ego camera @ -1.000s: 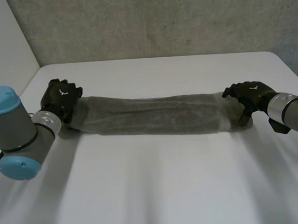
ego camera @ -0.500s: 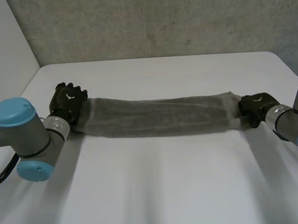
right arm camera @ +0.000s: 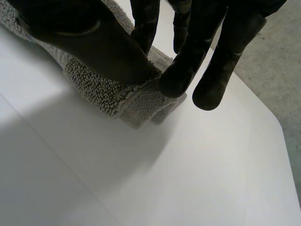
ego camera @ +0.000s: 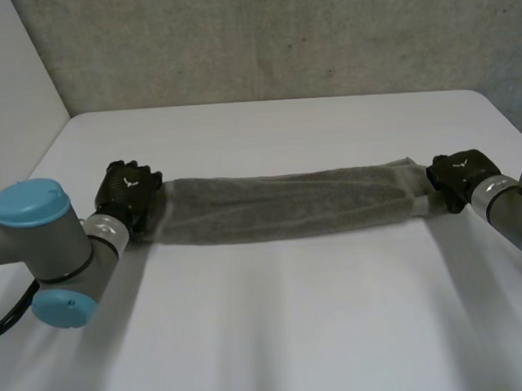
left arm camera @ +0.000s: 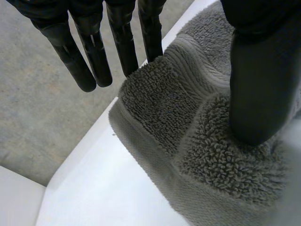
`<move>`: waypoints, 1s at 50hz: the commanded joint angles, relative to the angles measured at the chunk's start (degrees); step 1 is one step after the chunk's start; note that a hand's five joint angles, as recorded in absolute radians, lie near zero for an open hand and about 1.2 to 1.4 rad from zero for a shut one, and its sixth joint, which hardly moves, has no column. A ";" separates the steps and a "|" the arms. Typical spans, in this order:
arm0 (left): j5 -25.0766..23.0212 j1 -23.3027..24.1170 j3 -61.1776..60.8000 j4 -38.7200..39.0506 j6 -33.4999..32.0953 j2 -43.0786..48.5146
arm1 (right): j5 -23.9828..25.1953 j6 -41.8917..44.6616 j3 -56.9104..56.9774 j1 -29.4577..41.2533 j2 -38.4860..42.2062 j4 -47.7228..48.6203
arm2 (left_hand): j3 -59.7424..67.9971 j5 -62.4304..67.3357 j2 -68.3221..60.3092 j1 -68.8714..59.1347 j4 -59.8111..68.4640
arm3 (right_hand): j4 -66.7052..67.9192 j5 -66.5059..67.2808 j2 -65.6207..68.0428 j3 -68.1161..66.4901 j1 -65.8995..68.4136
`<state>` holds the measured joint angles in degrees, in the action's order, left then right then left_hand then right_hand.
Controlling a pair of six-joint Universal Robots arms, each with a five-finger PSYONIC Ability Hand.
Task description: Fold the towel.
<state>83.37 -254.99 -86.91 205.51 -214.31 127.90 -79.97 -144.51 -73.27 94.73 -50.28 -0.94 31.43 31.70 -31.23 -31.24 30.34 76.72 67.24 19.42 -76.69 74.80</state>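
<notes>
You see towel (ego camera: pixel 288 203) lying as long folded strip across frame middle on white table (ego camera: pixel 277 326). Left hand (ego camera: pixel 129 192) at left end: thumb presses pile, fingers (left arm camera: pixel 94 49) straight, spread. Right hand (ego camera: pixel 457 172) pinches right-end corner.

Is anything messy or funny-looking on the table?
Nothing stands out. The grey towel lies as one long, fairly straight folded strip across the white table, with the left hand at one end and the right hand pinching the other. Nothing looks spilled or torn.
</notes>
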 commanded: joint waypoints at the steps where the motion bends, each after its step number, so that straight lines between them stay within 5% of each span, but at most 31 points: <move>1: -0.05 0.28 -0.28 -1.78 0.12 0.16 | -0.09 1.78 0.05 -0.69 0.09 0.67 | 0.63 -9.64 -0.83 -0.82 1.72 | 3.28 2.76 60.58 -3.31 5.20; 7: -0.05 1.16 -0.36 -4.67 0.12 -0.02 | -1.41 2.74 0.40 -1.74 0.01 1.29 | 16.76 6.49 -16.97 -16.95 17.86 | 3.28 2.76 60.58 -3.31 5.20; 30: 0.74 3.18 -2.83 -8.73 0.12 -5.47 | -2.29 5.12 0.76 -3.24 -3.60 0.58 | 31.43 21.16 -31.64 -31.62 32.53 | 3.28 2.76 60.58 -3.31 5.20; 33: 0.48 3.27 -4.41 -8.90 0.12 -6.96 | -2.29 7.14 0.76 -3.33 -3.95 0.23 | 29.58 19.31 -29.79 -29.77 30.68 | 3.28 2.76 60.58 -3.31 5.20; 40: 0.83 5.29 -7.22 -9.78 0.04 -10.20 | -4.13 12.67 1.02 -3.68 -3.43 -1.35 | -13.22 -23.49 13.02 13.04 -12.13 | 3.28 2.76 60.58 -3.31 5.20; 50: 0.83 5.56 -1.86 -9.25 0.21 -10.48 | -5.10 15.93 0.67 -3.15 -3.07 -1.53 | -16.00 -26.27 15.80 15.81 -14.91 | 3.28 2.76 60.58 -3.31 5.20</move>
<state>84.22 -249.55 -92.88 195.93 -214.34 116.92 -84.82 -129.62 -72.33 91.24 -53.50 -2.41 19.73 18.68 -20.17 -20.56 20.84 76.72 67.24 19.41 -76.69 75.05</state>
